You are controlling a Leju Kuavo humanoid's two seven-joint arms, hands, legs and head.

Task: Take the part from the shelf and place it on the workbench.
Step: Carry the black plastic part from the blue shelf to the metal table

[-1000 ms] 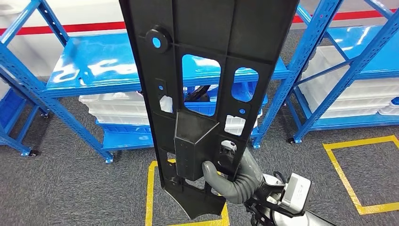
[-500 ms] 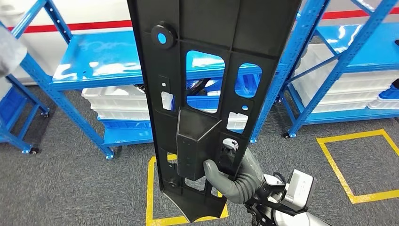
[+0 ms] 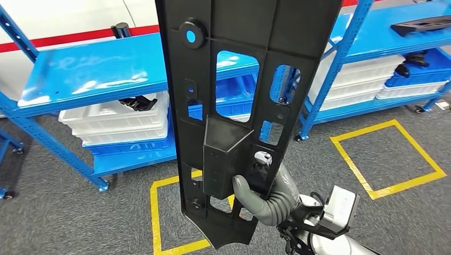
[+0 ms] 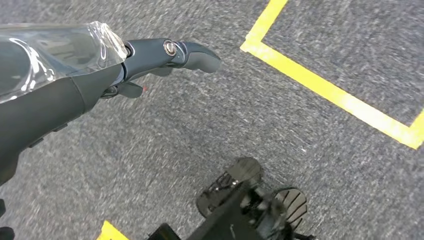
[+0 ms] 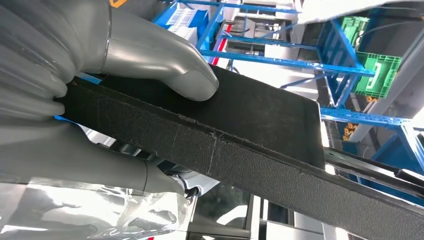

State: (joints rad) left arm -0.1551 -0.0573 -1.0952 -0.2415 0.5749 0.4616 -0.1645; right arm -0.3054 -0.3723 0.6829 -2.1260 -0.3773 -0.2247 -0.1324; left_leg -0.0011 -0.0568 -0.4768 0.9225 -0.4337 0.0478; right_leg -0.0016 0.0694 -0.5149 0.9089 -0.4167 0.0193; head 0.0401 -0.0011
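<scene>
A long black plastic part [image 3: 223, 143] with several cut-outs stands upright close in front of me in the head view and runs out of the picture at the top. My right hand [image 3: 266, 195] grips it near its lower end, with the grey thumb on the near face. In the right wrist view the thumb of the right hand [image 5: 100, 65] presses on the part's smooth black face [image 5: 240, 155], with the other fingers under it. My left hand [image 4: 100, 75] hangs over the grey carpet with fingers stretched out, holding nothing.
A blue shelf [image 3: 95, 71] with white bins [image 3: 117, 119] under it stands behind the part. A second blue shelf [image 3: 372, 37] at the right carries another black part [image 3: 420, 24]. Yellow tape squares [image 3: 388, 159] mark the carpet, one [image 3: 154, 212] just below the held part.
The whole picture has shifted: shelves and floor marks slide left and up, so the camera has turned. The right shelf with its black part has come into sight. The part stays in my right hand.
</scene>
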